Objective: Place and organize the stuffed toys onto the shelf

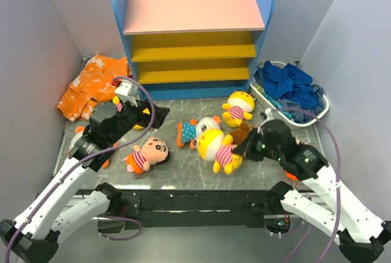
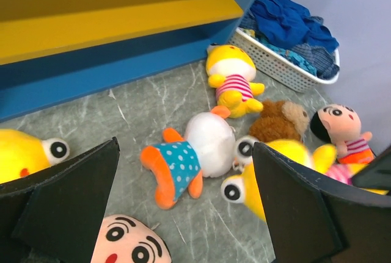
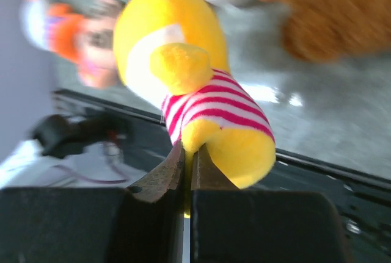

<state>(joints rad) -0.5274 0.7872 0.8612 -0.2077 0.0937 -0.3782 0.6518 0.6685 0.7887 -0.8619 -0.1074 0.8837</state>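
Near the counter's (image 1: 177, 168) front right edge, the right pincer (image 3: 187, 153) is clamped on the lower end of the yellow striped stuffed toy (image 3: 201, 92), whose body stretches left from it, the shelf (image 1: 192, 37) well beyond; the left pincer (image 2: 185, 146) gapes wide.

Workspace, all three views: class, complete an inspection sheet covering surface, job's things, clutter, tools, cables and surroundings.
Surface: grey marbled tabletop, toys scattered.
Job's things: shelf, nothing seen on boards; yellow striped toy, second yellow toy, dotted-shirt toy, brown monkey, striped-shirt doll all off it.
Clutter: orange-and-white cloth left of shelf; basket of blue cloths right.
Tools: left tool open above toys; right tool shut on yellow striped toy.
Cables: purple cables loop along both arms.
Surroundings: plain pale walls.
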